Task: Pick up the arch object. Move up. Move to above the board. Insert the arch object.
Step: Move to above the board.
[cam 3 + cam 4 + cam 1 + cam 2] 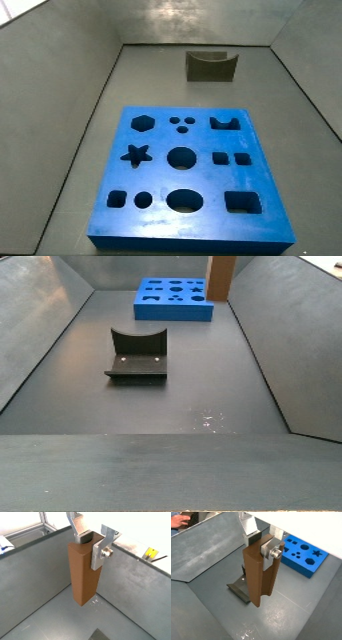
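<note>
My gripper (90,544) (259,548) is shut on the top end of the arch object (83,577) (256,579). This piece is a tall orange-brown bar with a groove running along one side. It hangs upright between the silver fingers (100,557). In a side view only the arch object (221,276) shows, at the top, right of centre, in front of the board's right edge; the gripper is above that picture's edge. The board (187,165) (304,557) is a bright-blue slab with shaped holes, among them an arch-shaped hole (223,122). It lies flat on the floor to one side of the held piece.
The fixture (138,354) (210,67) (238,589), a dark bracket with a curved notch on a base plate, stands on the grey floor mid-bin. Sloping grey walls (274,336) close in all sides.
</note>
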Controlling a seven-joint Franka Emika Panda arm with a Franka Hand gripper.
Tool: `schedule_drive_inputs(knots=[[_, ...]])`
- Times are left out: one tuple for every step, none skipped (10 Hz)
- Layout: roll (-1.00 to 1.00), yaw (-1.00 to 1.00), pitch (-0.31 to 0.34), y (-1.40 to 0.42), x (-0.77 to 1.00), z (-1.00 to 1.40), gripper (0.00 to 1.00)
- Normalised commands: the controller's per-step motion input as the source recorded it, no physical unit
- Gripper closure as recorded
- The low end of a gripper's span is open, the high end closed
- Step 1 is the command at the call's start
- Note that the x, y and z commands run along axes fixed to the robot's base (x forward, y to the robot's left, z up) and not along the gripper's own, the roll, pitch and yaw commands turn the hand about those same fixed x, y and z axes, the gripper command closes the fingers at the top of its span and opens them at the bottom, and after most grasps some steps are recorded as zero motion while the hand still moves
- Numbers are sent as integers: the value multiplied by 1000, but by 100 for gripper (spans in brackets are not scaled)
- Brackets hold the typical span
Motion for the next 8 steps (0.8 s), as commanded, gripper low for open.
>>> schedule_drive_inputs(knots=[[-166, 8, 389, -1000, 30, -23, 100], [-153, 10, 361, -1000, 33, -28, 100], [-129, 13, 283, -1000, 37, -24, 100], [-139, 2, 236, -1000, 40, -23, 100], [-56, 10, 156, -1000, 50, -21, 100], [-24, 16, 138, -1000, 53, -20, 100], [-28, 13, 115, -1000, 60, -16, 100], [-3, 9, 107, -1000, 68, -13, 100]])
